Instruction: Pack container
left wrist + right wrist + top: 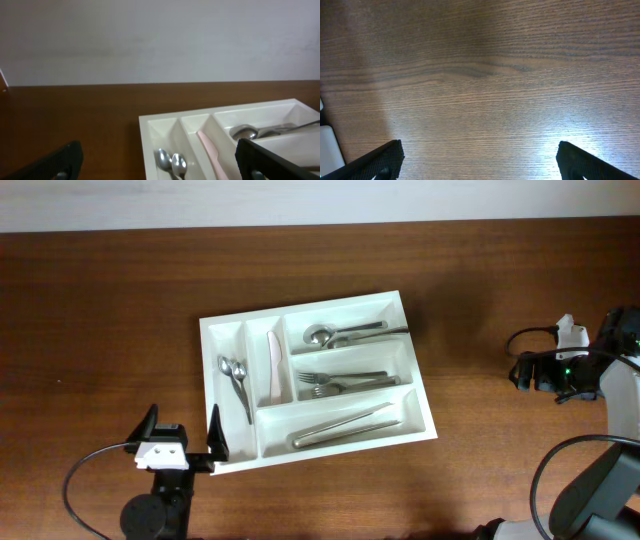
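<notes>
The brown wooden desk (90,310) lies free left, right and beyond the large white rectangular plastic cutlery tray (300,310); the left pincer (183,430), jaws wide, crowds its near left corner.

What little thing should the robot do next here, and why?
Probably ease the left gripper back from the container's near corner and stop there. Spoons, forks and a pink knife lie sorted in its compartments, no loose cutlery shows on the table, and the right gripper, like the left, stands open and empty.
</notes>
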Robot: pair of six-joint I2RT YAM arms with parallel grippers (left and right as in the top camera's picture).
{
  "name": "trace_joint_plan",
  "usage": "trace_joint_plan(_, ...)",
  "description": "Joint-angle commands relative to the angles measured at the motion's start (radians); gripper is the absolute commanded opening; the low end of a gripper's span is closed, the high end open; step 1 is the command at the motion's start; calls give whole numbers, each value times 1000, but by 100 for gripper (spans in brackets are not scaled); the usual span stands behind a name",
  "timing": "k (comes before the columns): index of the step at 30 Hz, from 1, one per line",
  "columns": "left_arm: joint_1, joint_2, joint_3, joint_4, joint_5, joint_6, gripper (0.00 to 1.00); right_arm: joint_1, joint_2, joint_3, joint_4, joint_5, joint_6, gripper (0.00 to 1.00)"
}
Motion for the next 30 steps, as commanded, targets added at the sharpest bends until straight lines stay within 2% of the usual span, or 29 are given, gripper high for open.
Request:
trace_joint_plan(1, 6, -10, -50, 31, 11, -18, 99, -5, -1, -2, 0, -12, -10, 99)
trace_joint_plan(8, 6, -11, -124, 70, 11, -21, 99, -5, -1, -2, 0, -12, -10, 99)
trace_joint_plan(30, 5, -10, -124, 68, -7, -20, 99, -5, -1, -2, 0, -12, -10, 99)
